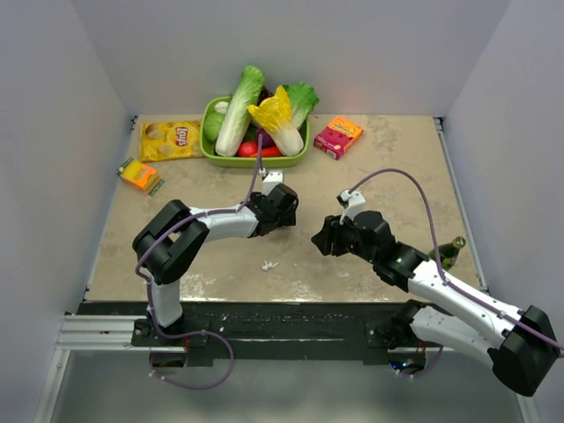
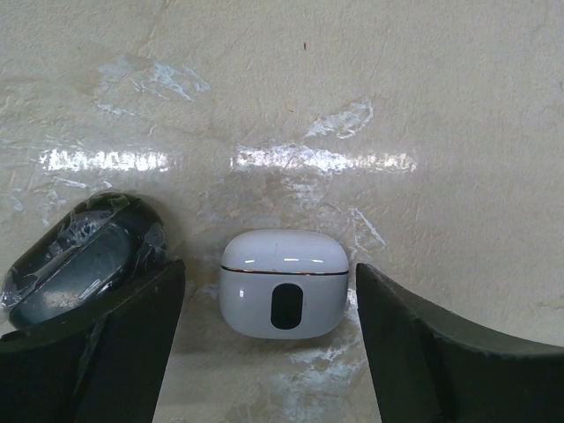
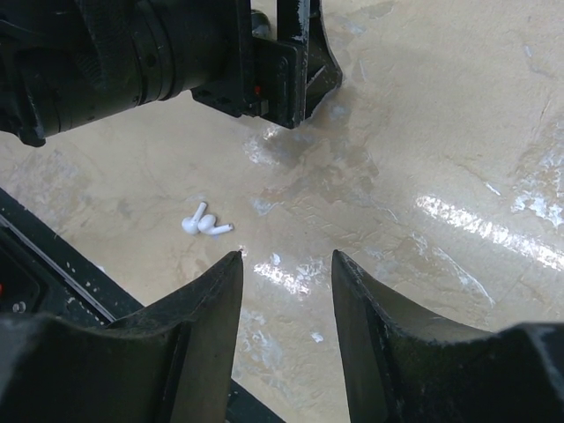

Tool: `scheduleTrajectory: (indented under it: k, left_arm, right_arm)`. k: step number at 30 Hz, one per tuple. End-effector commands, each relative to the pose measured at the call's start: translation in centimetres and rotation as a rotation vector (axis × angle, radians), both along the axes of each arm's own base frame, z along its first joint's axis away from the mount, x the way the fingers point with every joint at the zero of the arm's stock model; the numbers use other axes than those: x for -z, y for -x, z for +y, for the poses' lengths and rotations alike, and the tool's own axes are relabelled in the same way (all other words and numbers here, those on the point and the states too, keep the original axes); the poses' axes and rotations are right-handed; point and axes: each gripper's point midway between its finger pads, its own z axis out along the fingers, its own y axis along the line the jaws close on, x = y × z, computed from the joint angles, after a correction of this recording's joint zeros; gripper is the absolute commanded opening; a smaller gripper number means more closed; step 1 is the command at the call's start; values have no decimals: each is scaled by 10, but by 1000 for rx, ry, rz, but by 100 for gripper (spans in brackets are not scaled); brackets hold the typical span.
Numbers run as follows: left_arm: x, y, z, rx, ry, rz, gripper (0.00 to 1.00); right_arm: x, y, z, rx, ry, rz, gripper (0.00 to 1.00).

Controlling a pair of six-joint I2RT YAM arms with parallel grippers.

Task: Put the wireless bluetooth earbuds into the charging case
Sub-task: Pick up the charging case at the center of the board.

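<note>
The white charging case [image 2: 282, 282] stands on the table with its lid down and a dark oval on its front. My left gripper [image 2: 270, 266] is open around it, with a gap between the case and each finger. From above, the left gripper [image 1: 284, 210] hides the case. Two white earbuds [image 3: 204, 225] lie touching each other near the table's front edge [image 1: 270, 264]. My right gripper [image 3: 287, 257] is open with nothing between its fingers. It hovers above the table, right of the earbuds [image 1: 322, 236].
At the back stand a green tray [image 1: 210, 152] of vegetables, a yellow chips bag [image 1: 170, 139], a pink box [image 1: 337, 137] and an orange packet [image 1: 139, 174]. A small bottle [image 1: 451, 251] stands at the right edge. The left arm's wrist [image 3: 176, 53] sits behind the earbuds.
</note>
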Motion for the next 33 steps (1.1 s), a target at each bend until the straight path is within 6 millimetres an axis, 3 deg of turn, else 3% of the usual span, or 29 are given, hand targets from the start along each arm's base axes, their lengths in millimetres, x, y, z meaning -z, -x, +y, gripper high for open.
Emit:
scheduleTrajectory:
  k: [1,9,24,33]
  left_arm:
    - [46,32,34,5,-171,150,81]
    - [52,35,27,55,-212,163,75]
    - [60,47,25,83,-224,195,81]
    - [68,58,28,85,-229,212,68]
  right_arm:
    - [-25,-5,-3,25,-26,-65,49]
    - [-34,-2,-8,34,-28,-83,49]
    - [-34,1,-13,41,-28,-87,49]
    - [-31,1,-14,43,-24,-83,50]
